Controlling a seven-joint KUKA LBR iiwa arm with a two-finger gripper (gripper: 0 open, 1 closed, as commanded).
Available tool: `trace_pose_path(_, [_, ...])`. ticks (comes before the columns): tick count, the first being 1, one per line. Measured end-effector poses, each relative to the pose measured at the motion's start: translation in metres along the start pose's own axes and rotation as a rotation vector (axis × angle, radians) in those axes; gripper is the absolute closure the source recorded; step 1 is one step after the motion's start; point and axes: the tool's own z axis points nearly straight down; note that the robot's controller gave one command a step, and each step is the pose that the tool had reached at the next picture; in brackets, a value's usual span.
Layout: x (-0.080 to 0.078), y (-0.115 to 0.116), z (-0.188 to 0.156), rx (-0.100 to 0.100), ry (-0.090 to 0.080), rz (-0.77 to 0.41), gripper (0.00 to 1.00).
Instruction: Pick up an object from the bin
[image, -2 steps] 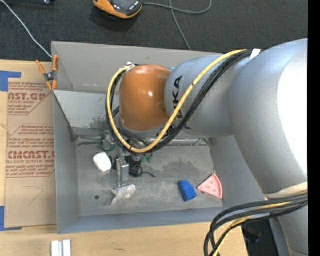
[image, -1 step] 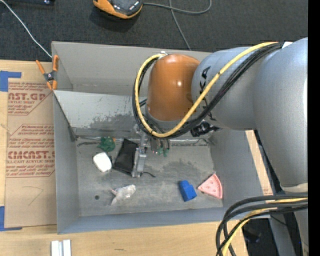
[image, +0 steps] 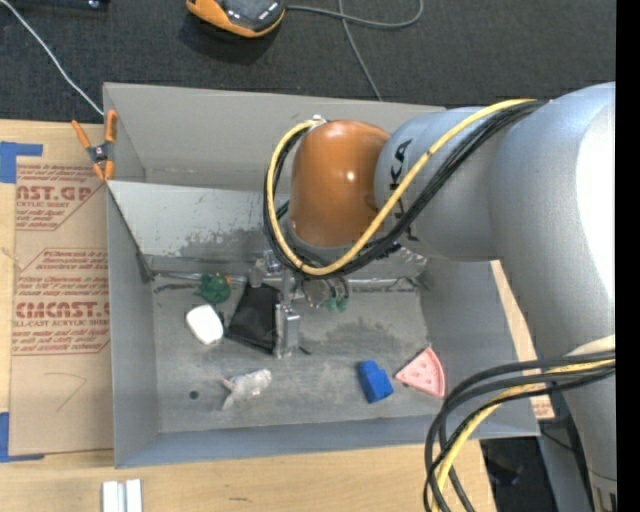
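Bin (image: 130, 300): grey metal, sloped walls, scuffed floor; a few loose things spread out, nothing heaped.

Gripper (image: 286, 335): low in the bin, at or just above the floor, near the middle and a little toward the far wall; hanging straight down under the orange wrist cover (image: 335, 190), right against the right edge of a black piece.

Claw state: cannot tell whether spread, pressed together or pinching; the wrist above hides too much of it.

Black piece (image: 253, 318): flat, dark, roughly rectangular, maybe foam or folded cloth; lying askew just left of the gripper, touching it or nearly so. Judged the likely target from closeness alone; not seen gripped.

White block (image: 204, 324): just beside the black piece, on the side of the bin's left wall.

Green lump (image: 213, 289): at the foot of the far wall, beyond the white block.

Second green bit (image: 335, 296): just right of the gripper, partly under the wrist.

Pale crumpled scrap (image: 247, 386): near the near wall, left of middle.

Blue block (image: 374, 381) and pink wedge (image: 423, 371): side by side toward the near right corner, well apart from the gripper.

Cables (image: 269, 195): looped loosely round the cover, probably to leave slack for wrist turns.

Reason for the pose: vertical approach, suited to a flat thing on the floor.

Progress: at grasping depth, nothing lifted yet.

Risk: thin flat piece may slip; white block close enough to get nudged.
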Motion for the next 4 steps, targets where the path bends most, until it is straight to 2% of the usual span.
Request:
trace_pose_path(1, [0.008,-0.003,0.048,-0.002,-0.006,0.438,0.0])
trace_pose_path(2, [0.004,-0.018,0.045,-0.001,0.0,0.043,1.0])
trace_pose_path(4, [0.004,-0.017,0.042,-0.002,0.001,0.043,1.0])
